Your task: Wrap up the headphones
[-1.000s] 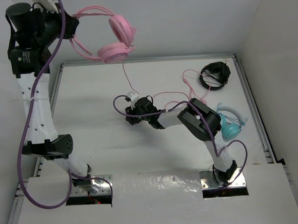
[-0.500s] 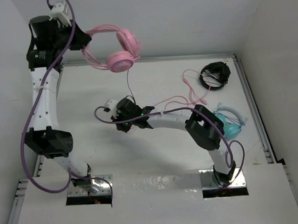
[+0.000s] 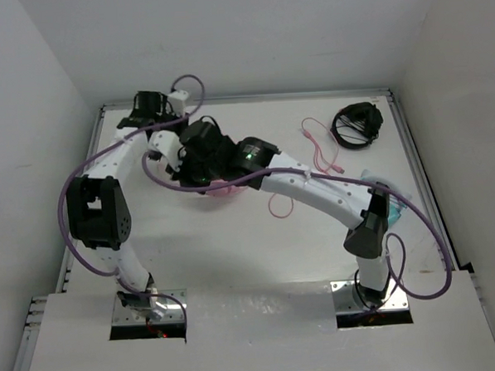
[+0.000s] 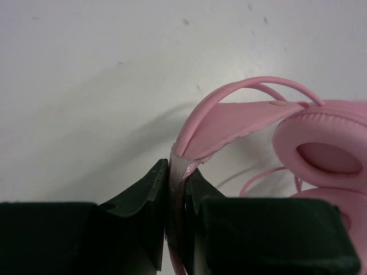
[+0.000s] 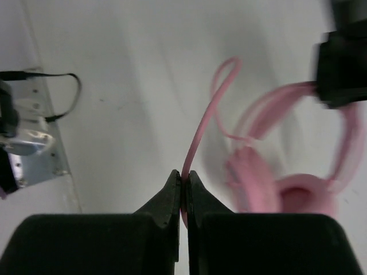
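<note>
The pink headphones (image 3: pixel 224 192) hang low just left of the table's centre, mostly hidden under my right arm. In the left wrist view, my left gripper (image 4: pixel 182 172) is shut on the thin pink headband (image 4: pixel 229 117), with a padded earcup (image 4: pixel 327 154) to the right. In the top view, my left gripper (image 3: pixel 169 152) sits just beyond my right gripper (image 3: pixel 198 167). In the right wrist view, my right gripper (image 5: pixel 184 179) is shut on the thin pink cable (image 5: pixel 200 126), with the blurred headphones (image 5: pixel 275 183) beside it. The rest of the cable (image 3: pixel 275 206) trails right across the table.
Black headphones (image 3: pixel 356 126) with a coiled cable lie at the far right corner. Teal headphones (image 3: pixel 392 209) lie at the right edge behind my right arm. White walls enclose the table on three sides. A metal mount (image 5: pixel 28 143) shows in the right wrist view.
My left arm has swung the headphones down from high at the back wall to just left of the table's centre. My right arm has moved left and away with the cable, ending over the headphones.
</note>
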You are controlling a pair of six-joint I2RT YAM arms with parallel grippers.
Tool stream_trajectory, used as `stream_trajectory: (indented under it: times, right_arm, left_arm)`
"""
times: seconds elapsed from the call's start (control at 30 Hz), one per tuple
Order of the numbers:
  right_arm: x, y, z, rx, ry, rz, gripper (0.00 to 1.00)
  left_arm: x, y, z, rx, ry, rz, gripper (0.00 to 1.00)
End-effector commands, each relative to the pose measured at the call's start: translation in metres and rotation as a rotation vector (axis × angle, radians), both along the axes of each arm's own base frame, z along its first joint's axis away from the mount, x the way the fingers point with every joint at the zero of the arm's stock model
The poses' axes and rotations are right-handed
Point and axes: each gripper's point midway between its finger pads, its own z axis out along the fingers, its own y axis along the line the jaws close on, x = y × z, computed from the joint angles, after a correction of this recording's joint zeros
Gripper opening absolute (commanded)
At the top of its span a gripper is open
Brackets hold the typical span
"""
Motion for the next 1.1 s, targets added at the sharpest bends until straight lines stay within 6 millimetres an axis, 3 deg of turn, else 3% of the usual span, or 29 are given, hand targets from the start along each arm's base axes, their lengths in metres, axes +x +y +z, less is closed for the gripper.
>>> stream_trajectory:
  times: [0.0, 0.03, 0.27, 0.47, 0.5, 0.57, 0.7, 0.77, 0.8, 0.9, 1.07]
  right_arm:
    - [0.041, -0.062, 0.037, -0.067, -0.102, -0.175, 0.0]
    - [0.046, -0.074, 0.037, -0.088, -0.102, -0.205, 0.0]
    - [0.105, -0.176, 0.052, -0.19, -0.21, -0.537, 0.0]
    - [0.142, -0.26, 0.052, -0.235, -0.249, -0.781, 0.0]
    - [0.145, -0.269, 0.06, -0.213, -0.27, -0.807, 0.0]
    - [0.154, -0.289, 0.058, -0.22, -0.269, -0.856, 0.0]
    - [0.172, -0.312, 0.052, -0.222, -0.283, -0.913, 0.0]
    - [0.18, -0.321, 0.033, -0.228, -0.251, -0.912, 0.0]
    - [0.186, -0.319, 0.028, -0.2, -0.243, -0.9, 0.0]
    - [0.194, -0.313, -0.013, -0.152, -0.177, -0.819, 0.0]
    - [0.213, -0.287, -0.031, -0.03, -0.163, -0.736, 0.0]
  left_arm:
    - [-0.013, -0.028, 0.046, 0.099, -0.253, -0.256, 0.0]
    - [-0.019, -0.028, 0.035, 0.113, -0.247, -0.276, 0.0]
    - [-0.065, -0.045, 0.029, 0.174, -0.277, -0.508, 0.0]
    - [-0.074, -0.04, 0.031, 0.176, -0.232, -0.476, 0.0]
    - [-0.075, -0.039, 0.031, 0.18, -0.225, -0.475, 0.0]
    - [-0.075, -0.038, 0.036, 0.184, -0.228, -0.473, 0.0]
    - [-0.083, -0.041, 0.051, 0.164, -0.218, -0.488, 0.0]
    - [-0.085, -0.044, 0.068, 0.121, -0.217, -0.472, 0.0]
    - [-0.086, -0.045, 0.076, 0.096, -0.216, -0.464, 0.0]
    - [-0.092, -0.05, 0.106, -0.003, -0.211, -0.437, 0.0]
    - [-0.107, -0.059, 0.133, -0.075, -0.201, -0.476, 0.0]
